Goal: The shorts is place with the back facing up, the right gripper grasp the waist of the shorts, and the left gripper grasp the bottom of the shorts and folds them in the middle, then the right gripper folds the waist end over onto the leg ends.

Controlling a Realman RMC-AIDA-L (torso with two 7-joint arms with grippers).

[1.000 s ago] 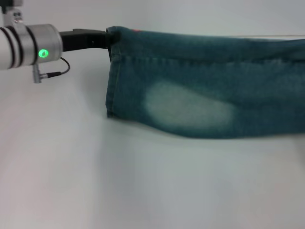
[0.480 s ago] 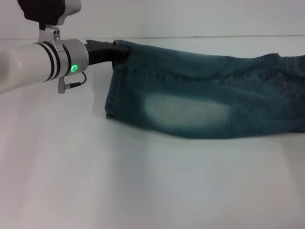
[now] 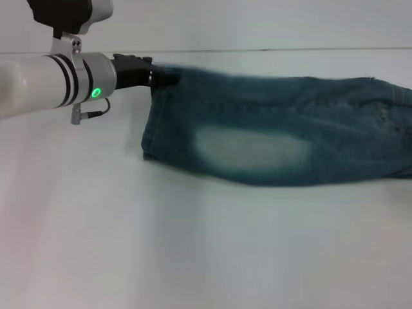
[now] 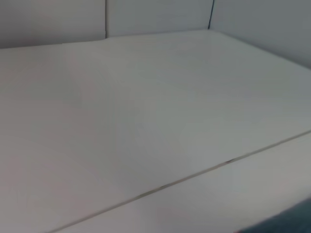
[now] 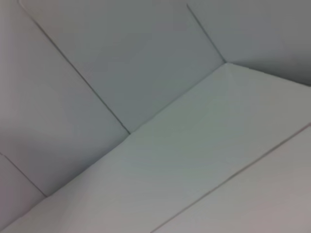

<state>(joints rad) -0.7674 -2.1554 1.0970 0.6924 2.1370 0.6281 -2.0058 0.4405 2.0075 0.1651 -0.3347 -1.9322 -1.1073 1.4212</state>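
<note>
The blue denim shorts [image 3: 270, 132] lie along the white table [image 3: 193, 244], doubled lengthwise, with a pale faded patch on the near side. The leg hem is at the left and the waist end [image 3: 393, 109] at the right edge of the head view. My left gripper [image 3: 156, 74] reaches in from the left and is opening at the far corner of the leg hem. A sliver of denim [image 4: 299, 218] shows in the left wrist view. My right gripper is out of view; its wrist view shows only table and wall panels.
The white table [image 4: 146, 121] runs wide in front of and to the left of the shorts. Its far edge meets grey wall panels [image 5: 121, 53]. A thin seam line [image 4: 194, 177] crosses the tabletop.
My left arm has come further into view from the left and settled lower with the hem corner. The shorts' far edge has dropped toward the table, and the waist end now shows at the right.
</note>
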